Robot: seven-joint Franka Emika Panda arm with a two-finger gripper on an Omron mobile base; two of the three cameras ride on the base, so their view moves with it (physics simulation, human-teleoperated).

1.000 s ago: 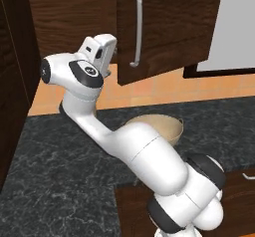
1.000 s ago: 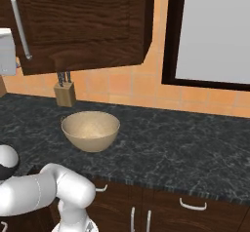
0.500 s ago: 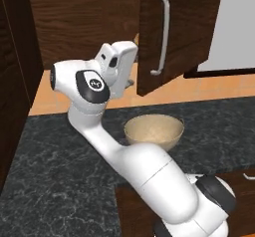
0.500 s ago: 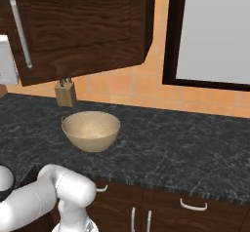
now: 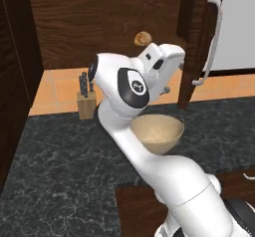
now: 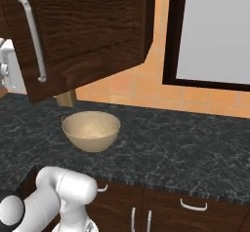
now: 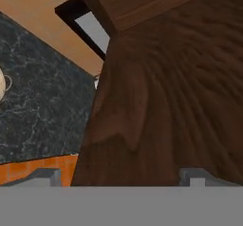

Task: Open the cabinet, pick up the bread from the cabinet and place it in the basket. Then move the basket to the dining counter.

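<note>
Standing spread wide and gripping nothing, gripper (image 7: 118, 175) is facing the swung-open cabinet (image 5: 196, 42) door at frame centre. Bread (image 5: 142, 38) is sitting inside the cabinet, upper centre. Basket (image 6: 91, 130) is resting empty on the black counter (image 6: 185, 148), lower left.

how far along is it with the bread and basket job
Done: the cabinet door is swung well open, its handle facing out. In hand: the open, empty claw sits close against the door's wood, and the bread shows inside the cabinet behind the arm. Left: grab the bread, drop it in the basket on the black counter, then carry the basket to the dining counter.
</note>
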